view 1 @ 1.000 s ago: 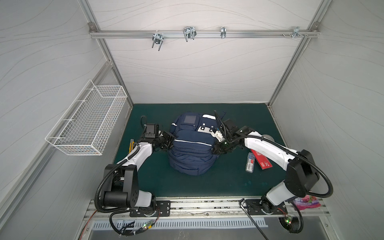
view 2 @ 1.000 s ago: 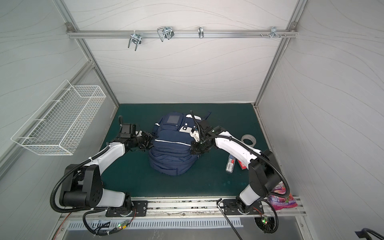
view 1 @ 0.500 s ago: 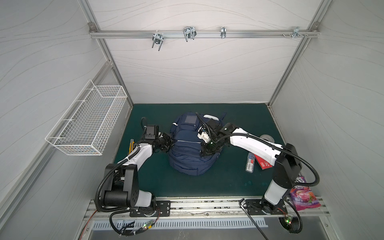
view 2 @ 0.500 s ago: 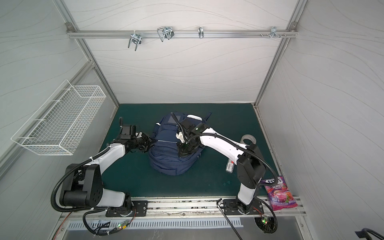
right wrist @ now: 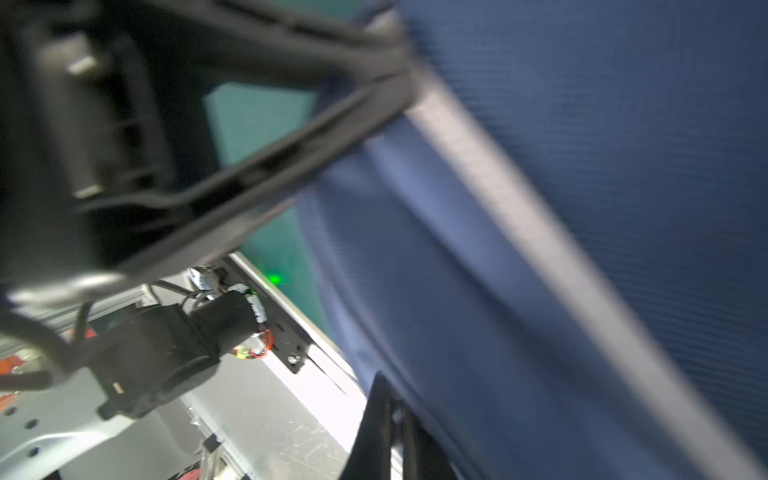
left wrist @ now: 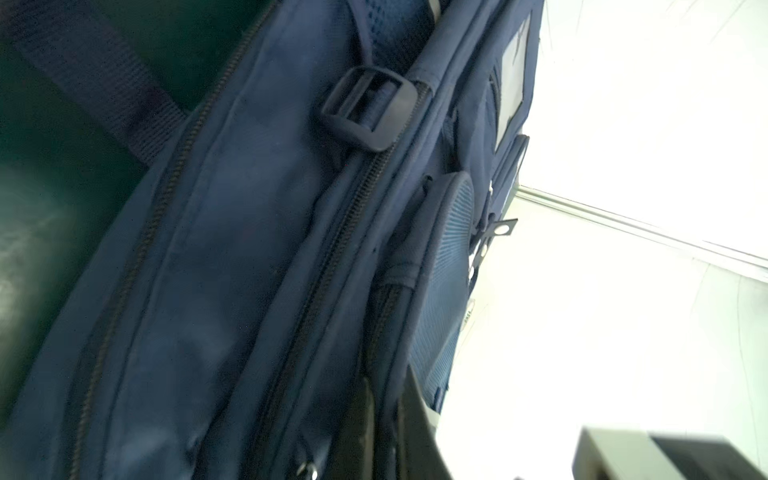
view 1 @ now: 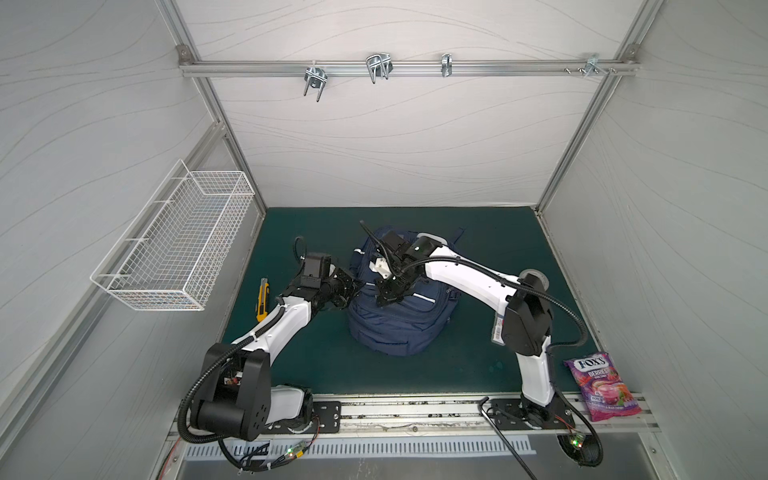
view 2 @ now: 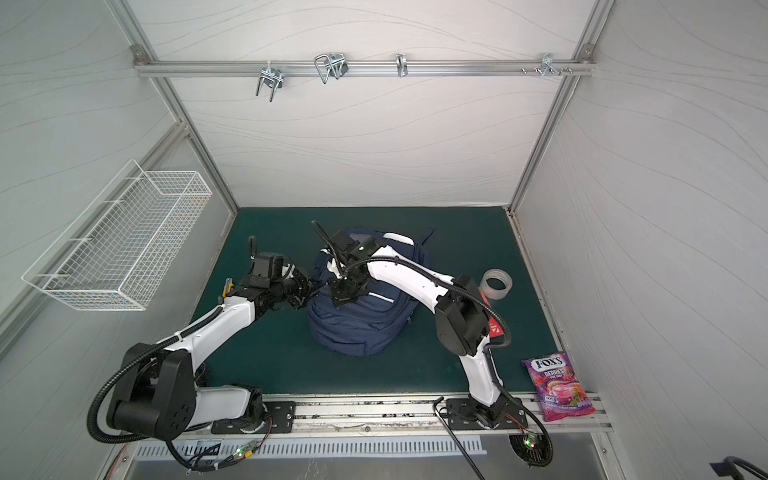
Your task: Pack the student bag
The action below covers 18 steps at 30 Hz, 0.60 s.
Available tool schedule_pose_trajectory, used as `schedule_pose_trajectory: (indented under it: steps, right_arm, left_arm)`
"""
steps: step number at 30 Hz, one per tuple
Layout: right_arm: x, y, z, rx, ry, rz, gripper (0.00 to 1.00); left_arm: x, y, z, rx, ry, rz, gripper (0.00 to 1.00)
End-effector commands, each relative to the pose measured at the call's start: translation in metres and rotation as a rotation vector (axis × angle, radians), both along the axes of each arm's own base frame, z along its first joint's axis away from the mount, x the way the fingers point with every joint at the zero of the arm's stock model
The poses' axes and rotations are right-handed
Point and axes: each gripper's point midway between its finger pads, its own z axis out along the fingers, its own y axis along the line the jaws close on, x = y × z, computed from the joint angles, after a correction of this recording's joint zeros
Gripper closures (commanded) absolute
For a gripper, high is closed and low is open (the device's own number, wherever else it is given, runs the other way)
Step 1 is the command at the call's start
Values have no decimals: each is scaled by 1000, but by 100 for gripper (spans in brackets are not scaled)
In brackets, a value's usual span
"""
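The navy student bag (view 1: 399, 328) (view 2: 357, 328) lies on the green mat in both top views. My left gripper (view 1: 353, 287) (view 2: 309, 291) is at its left side. The left wrist view shows this gripper (left wrist: 388, 399) shut, with a fold of the bag's fabric (left wrist: 249, 249) between its fingers. My right gripper (view 1: 382, 301) (view 2: 338, 301) reaches across onto the bag's upper left part. Its fingers are together (right wrist: 392, 399) against the blue fabric (right wrist: 582, 166). Blur hides whether anything thin lies between them.
A yellow utility knife (view 1: 262, 299) lies on the mat left of my left arm. On the right are a tape roll (view 2: 496, 283), a red pack (view 2: 494, 326) under my right arm, and a purple candy bag (view 1: 600, 386) on the front rail. A wire basket (view 1: 178, 245) hangs on the left wall.
My left gripper has shut on the bag's side. My right gripper, staying shut, has slid leftward across the top of the bag, and its elbow swung in, uncovering the candy bag.
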Motion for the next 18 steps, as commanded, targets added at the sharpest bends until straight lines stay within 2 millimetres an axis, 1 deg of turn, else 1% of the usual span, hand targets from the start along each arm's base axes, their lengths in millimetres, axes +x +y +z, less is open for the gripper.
schedule_pose_trajectory:
  steps: [1, 2, 4, 6, 7, 8, 9, 10, 12, 14, 16, 18]
  right_arm:
    - [31, -48, 9, -38, -51, -101, 100]
    - [32, -55, 10, -35, -56, -97, 100]
    - [29, -65, 15, -24, -72, -64, 100]
    - [19, -71, 17, -23, -77, -18, 100]
    - [13, -74, 17, -19, -69, 1, 100]
    - [8, -77, 17, -18, -63, 9, 100]
    - [2, -80, 17, -10, -54, 18, 100]
    - [-4, -82, 17, -2, -46, 23, 100]
    - [-12, -87, 16, -5, -34, 27, 100]
    - [-18, -89, 15, -9, -27, 35, 100]
    - [-21, -88, 15, -16, -29, 42, 100]
    - [-23, -86, 16, -16, -28, 45, 100]
  left_arm:
    - [-11, -1, 11, -27, -13, 10, 100]
    - [-15, -2, 9, -37, -9, 16, 100]
    - [-24, -12, 8, -41, -5, 9, 100]
    - [-29, -28, 10, -40, -28, -28, 100]
    - [-28, -33, 11, -40, -35, -42, 100]
    - [-27, -35, 11, -46, -40, -47, 97]
    - [-23, -33, 11, -46, -40, -39, 83]
    - [-19, -28, 13, -43, -46, -25, 71]
    - [-9, -20, 21, -21, -79, -9, 60]
    - [1, -15, 27, 17, -103, -7, 53]
    - [9, -16, 25, 41, -103, -28, 51]
    - [16, -20, 19, 40, -91, -45, 50]
